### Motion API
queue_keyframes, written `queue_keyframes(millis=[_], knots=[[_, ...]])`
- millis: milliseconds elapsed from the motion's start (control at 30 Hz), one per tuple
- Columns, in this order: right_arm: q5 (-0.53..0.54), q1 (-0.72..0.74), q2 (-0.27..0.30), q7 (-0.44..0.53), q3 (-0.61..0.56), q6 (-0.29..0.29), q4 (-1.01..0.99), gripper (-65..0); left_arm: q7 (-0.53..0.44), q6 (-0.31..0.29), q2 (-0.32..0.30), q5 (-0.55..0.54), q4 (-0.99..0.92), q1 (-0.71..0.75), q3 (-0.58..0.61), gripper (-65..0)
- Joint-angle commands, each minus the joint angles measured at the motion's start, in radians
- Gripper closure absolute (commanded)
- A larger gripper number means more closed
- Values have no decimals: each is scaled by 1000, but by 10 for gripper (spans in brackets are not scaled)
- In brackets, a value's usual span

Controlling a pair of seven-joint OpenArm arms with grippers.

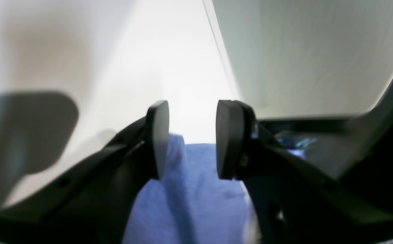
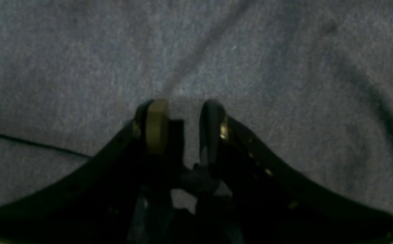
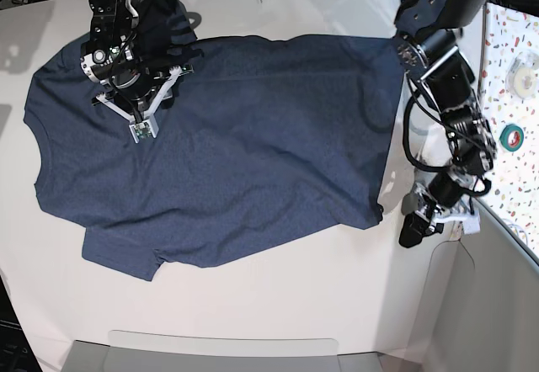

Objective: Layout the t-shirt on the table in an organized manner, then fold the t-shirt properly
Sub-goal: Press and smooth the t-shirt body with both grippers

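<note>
The dark navy t-shirt [image 3: 236, 136] lies spread out on the white table [image 3: 278, 305], collar side at the left and hem at the right, with small wrinkles. My right gripper [image 3: 139, 94] hangs over the shirt's upper left part, near a sleeve. In the right wrist view, the right gripper [image 2: 182, 105] points down at the fabric [image 2: 284, 67] with its jaws a narrow gap apart and cloth showing through. My left gripper [image 3: 413, 229] sits at the table's right edge, just beyond the hem's lower corner. In the left wrist view, the left gripper [image 1: 191, 135] is open, with blue fabric [image 1: 189, 189] beneath it.
A speckled surface [image 3: 514, 69] runs along the right side and carries a green tape roll [image 3: 510, 137] and a pale roll [image 3: 526, 65]. A grey panel [image 3: 219, 351] borders the table's near edge. A thin dark seam or fold crosses the shirt in the right wrist view.
</note>
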Motion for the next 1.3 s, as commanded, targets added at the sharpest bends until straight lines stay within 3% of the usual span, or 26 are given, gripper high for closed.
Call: queue_keyframes(millis=[0, 167, 433, 700, 967, 1067, 1267], knots=[[-33, -13, 3, -84, -2, 2, -9, -186, 1, -10, -36, -19, 16, -34, 81, -227], [-30, -13, 3, -84, 3, 2, 1, -186, 39, 60, -85, -25, 39, -80, 402, -228], [-30, 94, -8, -91, 5, 0, 171, -186, 189, 59, -45, -25, 226, -28, 625, -228], [-33, 283, -132, -90, 0, -1, 136, -186, 199, 62, -39, -21, 347, 179, 646, -227], [-33, 433, -221, -38, -2, -1, -173, -186, 197, 63, -83, -21, 482, 359, 646, -208], [-33, 436, -223, 25, -2, -1, -283, -186, 203, 63, -103, -21, 534, 411, 641, -198], [-33, 367, -177, 25, -3, -1, -328, -186, 205, 63, -132, -21, 635, 510, 640, -198]])
